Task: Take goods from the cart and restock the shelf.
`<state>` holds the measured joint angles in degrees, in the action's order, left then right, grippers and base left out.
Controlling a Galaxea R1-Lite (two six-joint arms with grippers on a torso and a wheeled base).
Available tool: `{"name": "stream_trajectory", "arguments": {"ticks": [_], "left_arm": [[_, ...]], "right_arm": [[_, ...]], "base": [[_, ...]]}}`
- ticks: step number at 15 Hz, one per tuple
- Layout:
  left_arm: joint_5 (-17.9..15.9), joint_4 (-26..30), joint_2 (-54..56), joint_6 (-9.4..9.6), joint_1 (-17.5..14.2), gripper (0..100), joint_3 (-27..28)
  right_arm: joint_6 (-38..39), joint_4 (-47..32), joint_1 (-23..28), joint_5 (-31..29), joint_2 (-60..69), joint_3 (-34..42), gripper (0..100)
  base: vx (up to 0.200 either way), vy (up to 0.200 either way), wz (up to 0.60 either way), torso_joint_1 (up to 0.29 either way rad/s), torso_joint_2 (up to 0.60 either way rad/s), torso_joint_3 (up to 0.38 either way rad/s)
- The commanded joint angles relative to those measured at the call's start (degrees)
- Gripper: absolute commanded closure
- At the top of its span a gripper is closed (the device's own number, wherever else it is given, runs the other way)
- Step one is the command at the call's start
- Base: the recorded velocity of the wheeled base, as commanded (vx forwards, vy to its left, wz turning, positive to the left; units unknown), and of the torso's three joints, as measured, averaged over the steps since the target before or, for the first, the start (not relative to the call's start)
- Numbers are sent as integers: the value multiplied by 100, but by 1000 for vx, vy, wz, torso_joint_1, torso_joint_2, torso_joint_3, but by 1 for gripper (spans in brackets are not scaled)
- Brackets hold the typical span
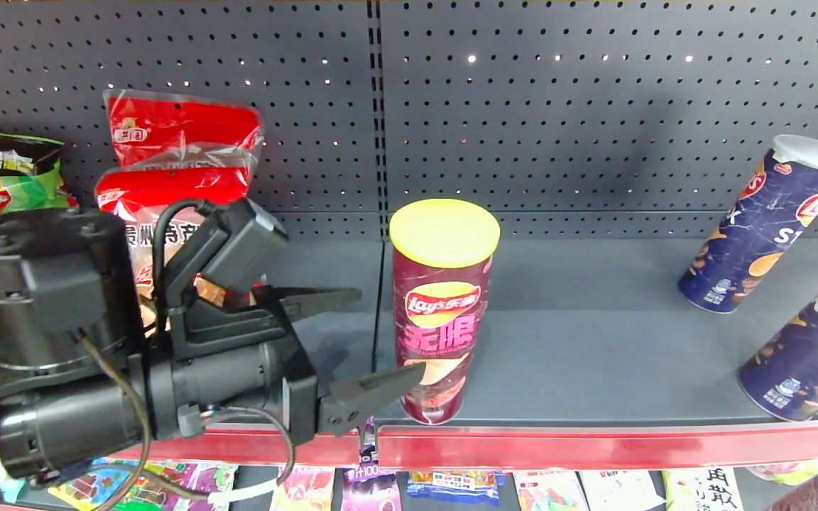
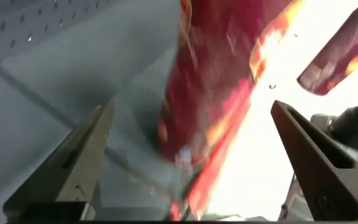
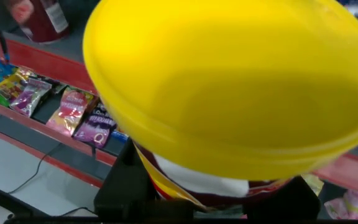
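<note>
While the red can (image 1: 443, 312) stands up straight near the front of the grey shelf (image 1: 593, 341), the left gripper (image 1: 389, 332) sits just beside it, on its left. The two black fingers (image 1: 324, 298) are spread wide and pinch nothing. From the left wrist camera, the red can (image 2: 210, 93) shows between the open fingers (image 2: 73, 162) and a bit past them. One fingertip crosses in front of the can low down, but I cannot tell if it touches. The can has a yellow lid (image 1: 444, 231).

The right gripper (image 3: 210, 196) is pressed on a second can (image 3: 216, 180), with a black finger on each side of it. That can has a big yellow top (image 3: 229, 81) too. It is held out in front of the shelf's red front strip (image 3: 48, 59).

Two blue cans (image 1: 764, 227) are far to the right on the same shelf, well apart from the red can. Both stand upright. Red bags (image 1: 175, 149) stand at the back on the left, behind the left arm, and a green bag (image 1: 4, 177) is next to them. Small snack packets (image 1: 451, 486) lie on the shelf below the red strip.
</note>
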<state>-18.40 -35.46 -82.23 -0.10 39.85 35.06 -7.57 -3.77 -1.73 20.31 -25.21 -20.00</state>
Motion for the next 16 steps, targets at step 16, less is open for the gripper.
{"name": "stream_trajectory", "arguments": {"ticks": [16], "left_arm": [[600,-13,1930,-8,-847,0,-1748]], "right_arm": [[-298,2864,-2780,-546,-6057,-3422,100]], "base": [[0,0,0,0,0,0]]}}
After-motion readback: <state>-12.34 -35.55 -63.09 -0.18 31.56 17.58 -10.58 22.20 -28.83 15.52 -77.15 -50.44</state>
